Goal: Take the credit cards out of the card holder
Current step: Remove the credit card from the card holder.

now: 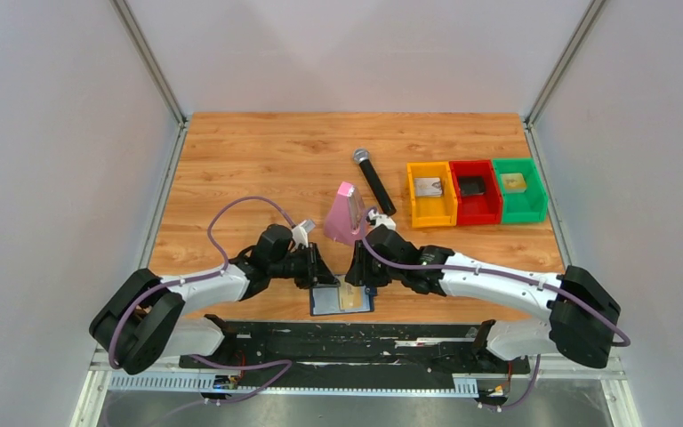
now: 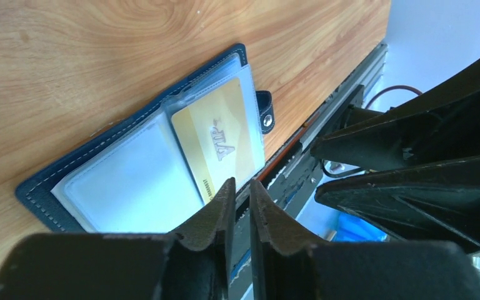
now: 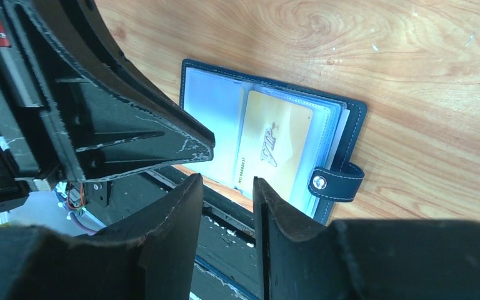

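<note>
Card holder [image 1: 341,302] lies open at lower centre of the top view, left gripper [image 1: 325,279] and right gripper [image 1: 354,277] over it. In the left wrist view, the left jaws stand a slim gap apart, empty, at the credit card's [image 2: 219,134] lower edge. In the right wrist view, the right jaws are parted wider, empty, just below the card.

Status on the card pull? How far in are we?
Done: the card holder lies open at the near edge of the table. In hand: nothing; the left gripper and right gripper hover over it, jaws empty. Left: the gold card looks seated in its sleeve; none lies out.
</note>
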